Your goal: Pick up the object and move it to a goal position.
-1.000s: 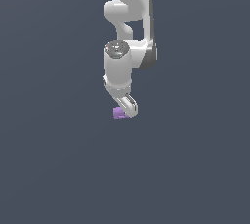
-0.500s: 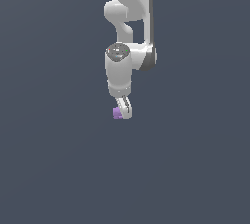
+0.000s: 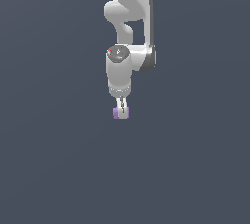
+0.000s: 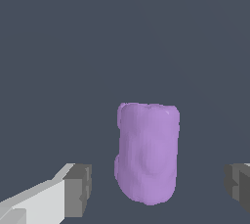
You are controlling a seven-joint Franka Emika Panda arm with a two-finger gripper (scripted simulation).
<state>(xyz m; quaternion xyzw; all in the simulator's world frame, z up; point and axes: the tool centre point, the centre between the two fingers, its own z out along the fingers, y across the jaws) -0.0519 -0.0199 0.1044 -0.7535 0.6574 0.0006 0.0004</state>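
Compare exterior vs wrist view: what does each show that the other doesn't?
Exterior only: the white robot arm reaching down from the top of the picture, with its wrist above the gripper.

Wrist only: the gap on both sides between the small light-purple lumpy block and the grey pads of the jaws, so the jaws stand open with no contact.

Both: the block between the jaws, against a plain dark grey-blue background. No goal marker shows in either view.

Flat even light, sharp render, shadowless.
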